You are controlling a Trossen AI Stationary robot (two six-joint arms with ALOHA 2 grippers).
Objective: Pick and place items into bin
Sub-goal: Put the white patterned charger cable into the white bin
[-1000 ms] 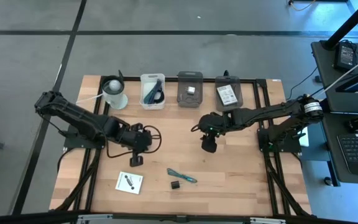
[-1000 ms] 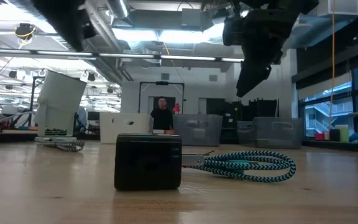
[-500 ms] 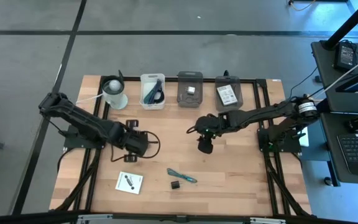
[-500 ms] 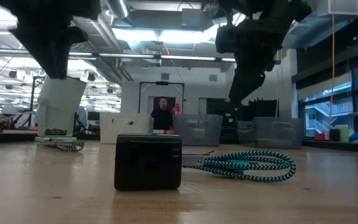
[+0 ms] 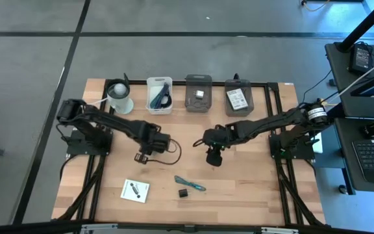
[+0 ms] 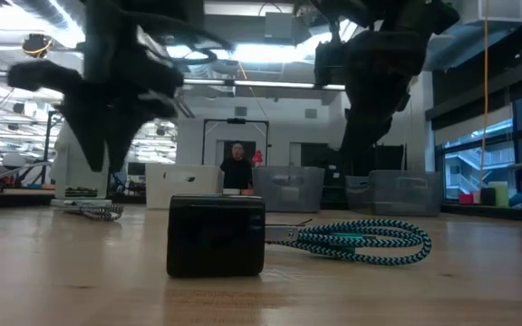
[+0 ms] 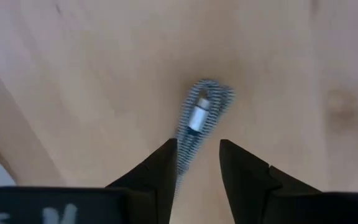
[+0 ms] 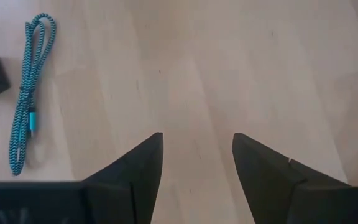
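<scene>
1. The left gripper (image 5: pixel 141 157) hung over the middle of the wooden table (image 5: pixel 252 188), fingers parted, above a grey braided cable (image 7: pixel 199 121); whether it touched the cable could not be told.
2. The right gripper (image 5: pixel 213 159) hovered near the table's centre, fingers spread, empty.
3. The teal braided cable (image 5: pixel 189 184), small black plug block (image 5: pixel 184 193) and white printed card (image 5: pixel 135 190) lay toward the near edge.
</scene>
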